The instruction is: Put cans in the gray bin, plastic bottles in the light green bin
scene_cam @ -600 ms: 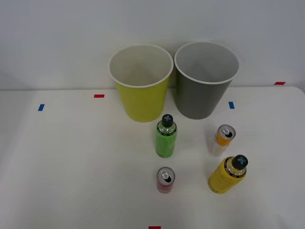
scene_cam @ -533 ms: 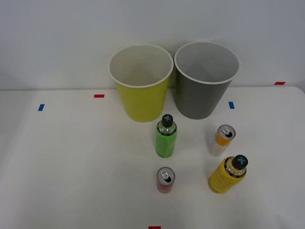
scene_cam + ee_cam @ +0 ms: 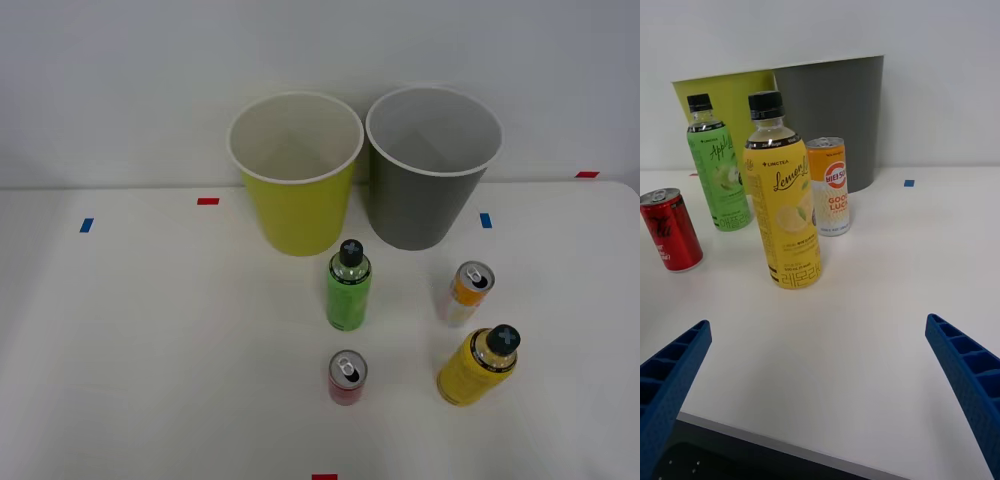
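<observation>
The right gripper point(image 3: 820, 390) is spread wide and holds nothing, facing the yellow bottle point(image 3: 477, 366) across bare table point(image 3: 150, 340). The orange can point(image 3: 467, 293) stands upright just behind that bottle. The green bottle point(image 3: 348, 285) and red can point(image 3: 347, 377) stand to its left. The gray bin point(image 3: 430, 170) and light green bin point(image 3: 296, 175) stand side by side beyond it.

White table point(image 3: 150, 340) with 2 bins, 2 bottles, 2 cans

Light green bin point(image 3: 295, 175) and gray bin point(image 3: 430, 170) stand side by side at the back; green bottle point(image 3: 348, 287), yellow bottle point(image 3: 478, 366), red can point(image 3: 346, 378), orange can point(image 3: 467, 294) and small tape marks point(image 3: 207, 201) sit in front.
</observation>
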Controlling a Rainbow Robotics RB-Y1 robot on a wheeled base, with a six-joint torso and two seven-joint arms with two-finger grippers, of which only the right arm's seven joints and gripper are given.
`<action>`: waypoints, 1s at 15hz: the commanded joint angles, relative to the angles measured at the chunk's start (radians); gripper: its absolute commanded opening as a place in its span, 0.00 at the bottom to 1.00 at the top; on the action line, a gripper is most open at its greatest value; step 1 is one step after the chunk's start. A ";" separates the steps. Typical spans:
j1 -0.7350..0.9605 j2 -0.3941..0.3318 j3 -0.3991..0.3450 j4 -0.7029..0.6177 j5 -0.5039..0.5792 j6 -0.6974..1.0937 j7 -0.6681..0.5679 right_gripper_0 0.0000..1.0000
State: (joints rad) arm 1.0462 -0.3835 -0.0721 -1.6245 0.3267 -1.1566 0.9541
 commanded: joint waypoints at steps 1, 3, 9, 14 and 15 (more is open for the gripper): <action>0.000 0.000 0.000 0.000 0.000 0.000 0.000 1.00; 0.000 0.000 0.000 0.000 0.000 0.000 0.000 1.00; 0.000 0.000 0.000 0.000 0.000 0.000 0.000 1.00; 0.000 0.000 0.000 0.000 0.000 0.000 0.000 1.00; 0.000 0.000 0.000 0.000 0.000 0.000 0.000 1.00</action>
State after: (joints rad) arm 1.0462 -0.3835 -0.0721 -1.6245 0.3267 -1.1566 0.9541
